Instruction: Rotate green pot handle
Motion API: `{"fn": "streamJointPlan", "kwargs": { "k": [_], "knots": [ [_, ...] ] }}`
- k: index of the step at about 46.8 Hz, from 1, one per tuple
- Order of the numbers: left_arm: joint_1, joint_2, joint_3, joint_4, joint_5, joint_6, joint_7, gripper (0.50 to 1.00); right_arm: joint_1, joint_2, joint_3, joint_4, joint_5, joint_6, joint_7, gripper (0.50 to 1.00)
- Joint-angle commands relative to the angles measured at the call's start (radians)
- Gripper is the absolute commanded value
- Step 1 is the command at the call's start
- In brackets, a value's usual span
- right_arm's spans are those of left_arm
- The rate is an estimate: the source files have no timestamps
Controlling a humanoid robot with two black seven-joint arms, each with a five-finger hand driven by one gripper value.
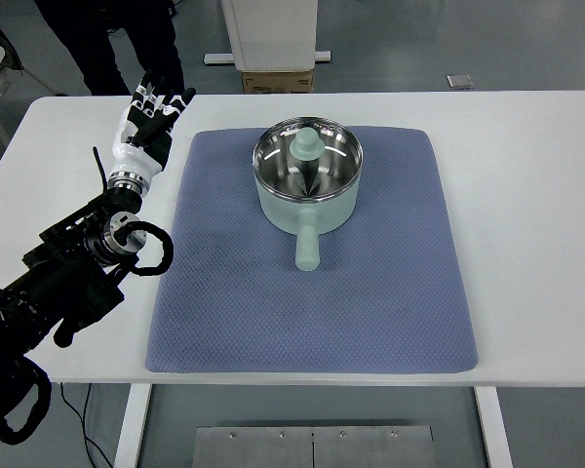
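Note:
A pale green pot [307,185] with a glass lid and a green knob [305,145] stands on the blue mat [312,302], toward the mat's far middle. Its stubby green handle [307,246] points straight toward the table's near edge. My left hand [151,119] is raised over the white table to the left of the mat, fingers spread and holding nothing, well apart from the pot. The black left arm [68,283] reaches in from the lower left edge. No right arm shows.
The white table [526,195] extends to both sides of the mat. A person's dark legs [107,49] stand at the far left beyond the table. A white cabinet with a cardboard box [276,80] stands behind the table's far edge.

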Motion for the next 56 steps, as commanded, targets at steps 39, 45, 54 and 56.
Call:
{"fn": "streamJointPlan", "kwargs": {
  "k": [39, 45, 54, 56],
  "knots": [
    [0.009, 0.000, 0.002, 0.000, 0.007, -0.003, -0.009, 1.000, 0.000, 0.000, 0.000, -0.001, 0.000, 0.000, 0.000, 1.000],
    [0.009, 0.003, 0.002, -0.001, 0.010, -0.006, -0.009, 1.000, 0.000, 0.000, 0.000, 0.002, 0.000, 0.000, 0.000, 1.000],
    [0.009, 0.000, 0.002, -0.001, 0.011, -0.006, -0.009, 1.000, 0.000, 0.000, 0.000, -0.001, 0.000, 0.000, 0.000, 1.000],
    [0.007, 0.000, 0.002, -0.001, 0.011, -0.006, -0.009, 1.000, 0.000, 0.000, 0.000, 0.002, 0.000, 0.000, 0.000, 1.000]
  ]
}}
